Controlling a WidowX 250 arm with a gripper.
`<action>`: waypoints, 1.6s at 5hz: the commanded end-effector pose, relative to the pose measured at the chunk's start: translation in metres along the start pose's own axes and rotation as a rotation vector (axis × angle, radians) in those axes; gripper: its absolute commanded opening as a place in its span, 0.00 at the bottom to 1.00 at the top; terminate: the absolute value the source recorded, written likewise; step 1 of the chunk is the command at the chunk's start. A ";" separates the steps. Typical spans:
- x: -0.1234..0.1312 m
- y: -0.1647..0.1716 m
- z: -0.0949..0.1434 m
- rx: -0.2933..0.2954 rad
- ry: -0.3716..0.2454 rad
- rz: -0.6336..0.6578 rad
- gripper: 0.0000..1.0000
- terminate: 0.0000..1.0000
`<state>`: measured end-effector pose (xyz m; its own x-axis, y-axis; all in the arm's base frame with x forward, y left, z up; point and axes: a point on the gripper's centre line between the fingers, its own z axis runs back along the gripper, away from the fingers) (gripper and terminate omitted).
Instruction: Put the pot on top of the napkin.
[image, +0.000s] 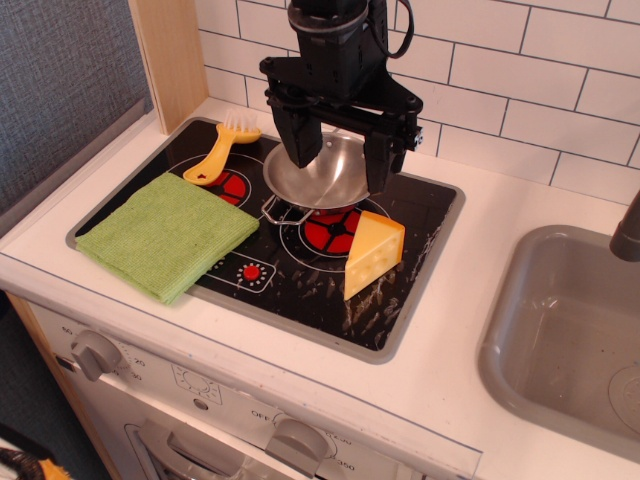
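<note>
Steel pot (322, 172) not yet on the green napkin (167, 234).
Gripper (338, 165) hovers over the pot on the stove with wide-spread fingers, apparently ungrasped; lifting and carrying remain.

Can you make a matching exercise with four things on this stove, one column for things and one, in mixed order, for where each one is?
Things:
1. pot
2. napkin
3. brush
4. cheese

Places:
A. front left of the stove top, partly over its edge
B. back left corner of the stove top
C. under the fingers of the hand
D. right of the red burner, in front of the pot

Pairs: 1-C, 2-A, 3-B, 4-D
</note>
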<state>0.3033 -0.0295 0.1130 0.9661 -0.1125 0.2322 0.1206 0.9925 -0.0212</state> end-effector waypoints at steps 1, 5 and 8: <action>0.000 0.000 0.000 0.000 0.000 0.000 1.00 0.00; 0.037 0.091 -0.045 0.051 0.025 0.331 1.00 0.00; 0.047 0.112 -0.093 0.053 0.175 0.398 1.00 0.00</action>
<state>0.3787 0.0677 0.0125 0.9635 0.2677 -0.0080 -0.2678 0.9632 -0.0245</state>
